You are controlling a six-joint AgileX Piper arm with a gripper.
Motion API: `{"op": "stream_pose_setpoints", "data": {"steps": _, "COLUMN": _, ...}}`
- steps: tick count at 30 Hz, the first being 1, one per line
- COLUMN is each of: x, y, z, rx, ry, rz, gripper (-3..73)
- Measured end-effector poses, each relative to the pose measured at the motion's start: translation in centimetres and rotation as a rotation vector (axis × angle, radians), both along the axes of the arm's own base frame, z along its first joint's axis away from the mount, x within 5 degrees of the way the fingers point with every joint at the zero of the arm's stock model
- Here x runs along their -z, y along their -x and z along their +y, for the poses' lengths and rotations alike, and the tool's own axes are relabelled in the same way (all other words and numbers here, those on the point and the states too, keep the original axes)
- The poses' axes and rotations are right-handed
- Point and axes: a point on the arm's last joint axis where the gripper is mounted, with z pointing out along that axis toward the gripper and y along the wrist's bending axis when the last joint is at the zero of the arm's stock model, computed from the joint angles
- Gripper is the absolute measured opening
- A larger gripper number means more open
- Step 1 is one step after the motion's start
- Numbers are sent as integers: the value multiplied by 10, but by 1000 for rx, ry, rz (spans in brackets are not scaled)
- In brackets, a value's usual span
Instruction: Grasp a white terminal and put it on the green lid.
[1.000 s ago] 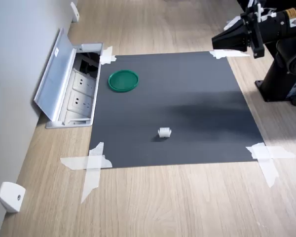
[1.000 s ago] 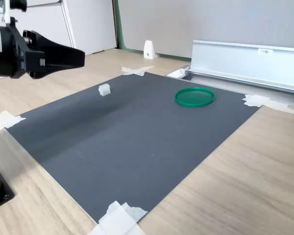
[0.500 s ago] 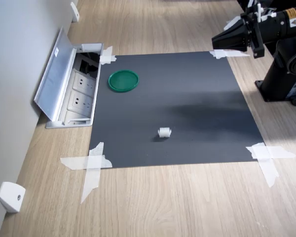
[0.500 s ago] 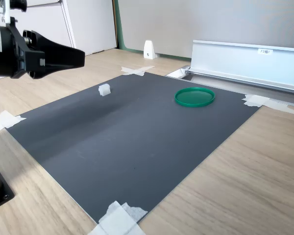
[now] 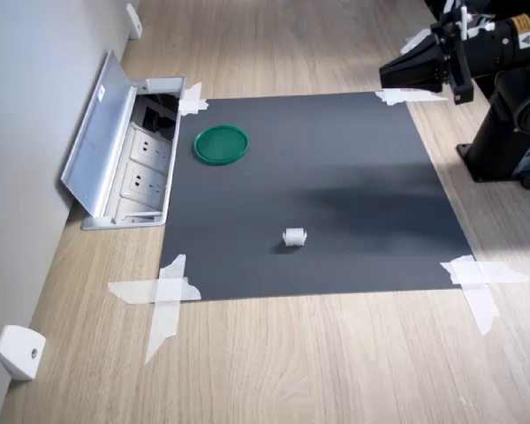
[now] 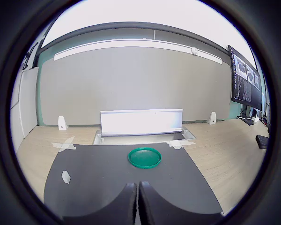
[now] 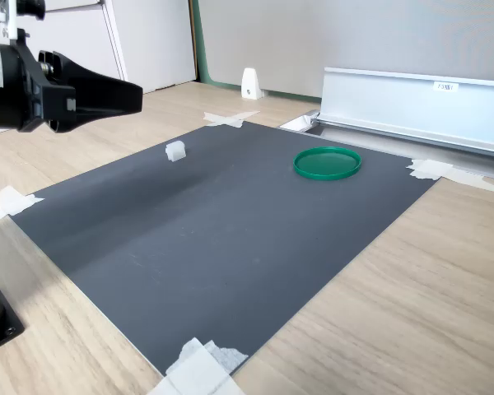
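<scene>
Nothing is done yet: the terminal (image 5: 294, 237) lies apart from the lid (image 5: 221, 144); the gripper (image 5: 390, 76) fingers are clenched, empty.

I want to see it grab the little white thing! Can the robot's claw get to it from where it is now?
Probably yes. The white terminal lies alone on the black mat, with nothing beside or over it. The gripper hangs shut above the mat's far corner, well away, so it must swing over, open and come down first.
</scene>
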Motion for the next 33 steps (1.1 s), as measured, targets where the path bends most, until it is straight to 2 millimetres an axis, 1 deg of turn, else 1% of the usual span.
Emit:
{"op": "stream_pose_setpoints", "data": {"steps": 20, "x": 0, "y": 0, "z": 0, "rx": 0, "ry": -3, "rz": -4, "gripper": -9}}
{"op": "stream_pose_setpoints", "data": {"steps": 22, "x": -3, "y": 0, "z": 0, "rx": 0, "ry": -3, "rz": -3, "gripper": -9}}
{"op": "stream_pose_setpoints", "data": {"steps": 24, "x": -14, "y": -1, "z": 0, "rx": 0, "ry": -3, "rz": -15, "gripper": -9}}
{"op": "stream_pose_setpoints", "data": {"steps": 28, "x": -43, "y": -9, "z": -1, "rx": -7, "ry": 38, "rz": 2, "gripper": -9}}
{"op": "stream_pose_setpoints", "data": {"steps": 30, "x": -55, "y": -16, "z": -1, "rx": -14, "ry": 62, "rz": 55, "gripper": -9}}
{"op": "stream_pose_setpoints", "data": {"steps": 33, "x": -71, "y": -30, "z": -3, "rx": -33, "ry": 101, "rz": 192, "gripper": -9}}
